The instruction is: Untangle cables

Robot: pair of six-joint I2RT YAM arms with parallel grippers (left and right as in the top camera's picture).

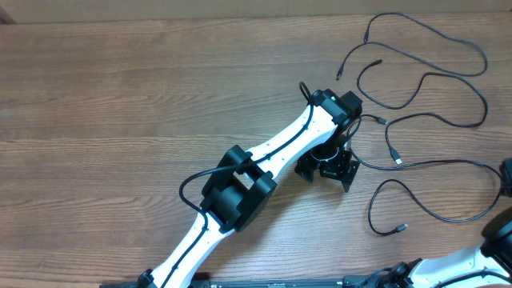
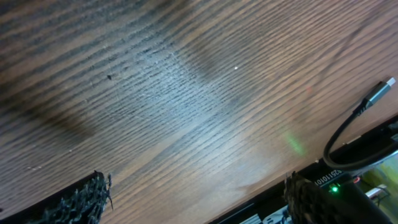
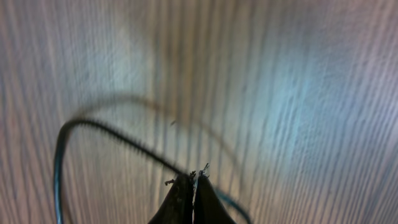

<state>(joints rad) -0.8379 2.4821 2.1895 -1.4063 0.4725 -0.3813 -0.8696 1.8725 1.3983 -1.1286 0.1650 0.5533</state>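
Several thin black cables [image 1: 436, 76] lie in loose loops on the right part of the wooden table. One strand [image 1: 448, 164] runs to the right edge, with plug ends near the middle [image 1: 398, 162] and lower down [image 1: 400, 229]. My left gripper [image 1: 328, 168] is open and empty, low over bare wood just left of the strands. In the left wrist view its fingers [image 2: 196, 186] are spread wide, and a silver-tipped plug [image 2: 385, 84] shows at the right. My right gripper [image 3: 194, 177] is shut on a thin black cable [image 3: 93, 124] and sits at the table's right edge [image 1: 507, 182].
The left arm [image 1: 264, 160] stretches diagonally from the bottom left to the table's middle. The right arm's white body [image 1: 480, 256] is at the bottom right corner. The table's front edge with a black unit and a green light [image 2: 336, 188] shows in the left wrist view.
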